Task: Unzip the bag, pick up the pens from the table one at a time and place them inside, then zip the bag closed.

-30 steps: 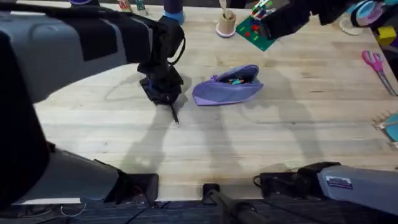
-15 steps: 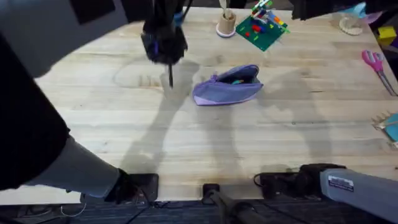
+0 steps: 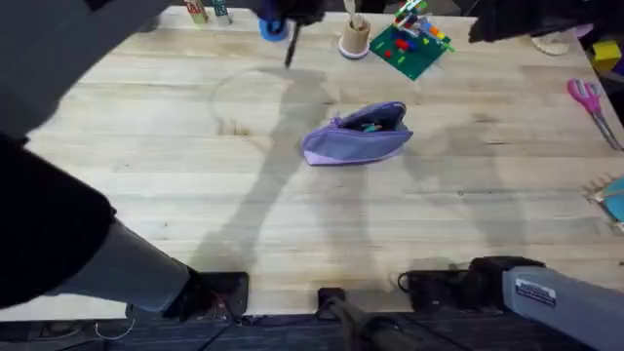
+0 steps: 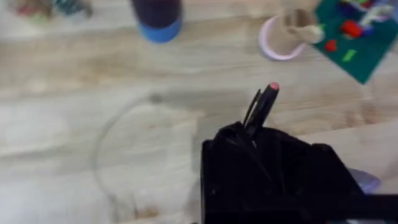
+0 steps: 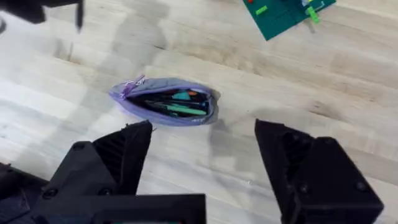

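**A:** While the table (image 3: 195,195) takes up most of the overhead view, where does the bag sit on it?

**B:** The bag (image 3: 356,136) lies a little right of the middle, toward the far half, resting on the wood. Its zipper is open; in the right wrist view the bag (image 5: 165,102) gapes and shows several pens inside, teal and dark ones among them.

**A:** So the unzipping is done?

**B:** I judge so, and some pens appear already loaded. I can make out no loose pen lying on the wood near the bag.

**A:** And the arms?

**B:** The left gripper (image 4: 252,134) is raised high over the far side, left of the bag and well apart from it, with its fingers clamped on a pen (image 4: 264,102). That pen is dark with a reddish tip, and it hangs down from the gripper in the overhead view (image 3: 290,49).

**A:** The right one?

**B:** The right gripper (image 5: 202,162) hovers above the table on the far side, right of the bag, fingers spread wide apart, holding nothing.

**A:** What remains?

**B:** By my reading, carrying this pen across to the open mouth, dropping it in, then zipping the bag closed. Far behind sit a green brick plate (image 3: 409,44), a small cup (image 3: 355,39) and pink scissors (image 3: 588,97) at the right edge, none of them involved.
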Controlling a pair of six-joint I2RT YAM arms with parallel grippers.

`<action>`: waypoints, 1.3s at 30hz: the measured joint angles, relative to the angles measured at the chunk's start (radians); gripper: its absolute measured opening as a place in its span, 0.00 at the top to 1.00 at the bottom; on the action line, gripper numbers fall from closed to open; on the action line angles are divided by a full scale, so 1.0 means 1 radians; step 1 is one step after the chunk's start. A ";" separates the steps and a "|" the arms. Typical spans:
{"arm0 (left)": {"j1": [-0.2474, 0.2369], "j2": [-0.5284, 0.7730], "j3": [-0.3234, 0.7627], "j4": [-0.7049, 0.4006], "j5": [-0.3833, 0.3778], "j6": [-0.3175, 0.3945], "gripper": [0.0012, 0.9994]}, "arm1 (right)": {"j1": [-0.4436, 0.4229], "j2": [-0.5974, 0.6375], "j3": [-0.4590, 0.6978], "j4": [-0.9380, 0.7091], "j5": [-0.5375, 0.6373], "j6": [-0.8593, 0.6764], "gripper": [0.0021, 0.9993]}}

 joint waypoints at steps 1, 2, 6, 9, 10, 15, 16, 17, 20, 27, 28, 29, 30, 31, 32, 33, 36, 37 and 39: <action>-0.011 0.000 0.005 0.016 0.015 0.025 0.96 | 0.000 -0.015 0.000 -0.006 0.000 0.000 0.00; -0.022 0.000 0.009 0.029 0.034 0.048 0.96 | 0.000 -0.031 0.000 -0.010 0.000 0.000 0.00; -0.057 0.000 0.010 0.069 0.130 0.135 0.96 | 0.000 -0.080 0.000 -0.023 0.000 -0.001 0.00; -0.075 0.000 0.010 0.092 0.211 0.209 0.96 | 0.000 -0.105 0.000 -0.023 0.000 -0.008 0.00; -0.079 0.000 0.010 0.097 0.236 0.233 0.96 | 0.000 -0.112 0.000 -0.023 0.000 -0.013 0.00; -0.096 0.000 0.010 0.105 0.411 0.362 0.96 | 0.000 -0.139 0.000 -0.023 0.000 -0.044 0.00; -0.100 0.000 0.010 0.105 0.447 0.384 0.96 | 0.000 -0.143 0.000 -0.023 0.000 -0.051 0.00; -0.103 0.000 0.010 0.105 0.476 0.401 0.96 | 0.000 -0.147 0.000 -0.023 0.000 -0.056 0.00; -0.115 0.000 0.010 0.105 0.577 0.455 0.96 | 0.000 -0.151 0.000 -0.023 0.000 -0.063 0.00; -0.150 0.000 0.010 0.094 0.710 0.575 0.96 | 0.000 -0.151 0.000 -0.021 0.000 -0.070 0.00; -0.156 0.001 0.010 0.090 0.718 0.586 0.96 | 0.000 -0.151 0.000 -0.021 0.000 -0.070 0.00; -0.161 0.005 0.010 0.086 0.726 0.594 0.96 | 0.000 -0.151 0.000 -0.021 0.000 -0.071 0.00; -0.167 0.012 0.010 0.082 0.733 0.605 0.96 | 0.000 -0.152 0.000 -0.021 0.000 -0.073 0.00; -0.172 0.021 0.011 0.081 0.737 0.616 0.96 | 0.000 -0.152 0.000 -0.021 0.000 -0.074 0.00; -0.178 0.033 0.011 0.080 0.740 0.626 0.96 | 0.000 -0.152 0.000 -0.021 0.000 -0.075 0.00; -0.183 0.047 0.011 0.081 0.740 0.634 0.96 | 0.000 -0.151 0.000 -0.021 0.000 -0.077 0.00; -0.201 0.098 0.011 0.082 0.744 0.652 0.96 | 0.000 -0.151 0.000 -0.020 0.000 -0.077 0.00; -0.206 0.113 0.011 0.080 0.743 0.656 0.96 | 0.000 -0.151 0.000 -0.020 0.000 -0.077 0.00; -0.215 0.142 0.011 0.063 0.738 0.662 0.96 | 0.000 -0.151 0.000 -0.018 0.000 -0.077 0.00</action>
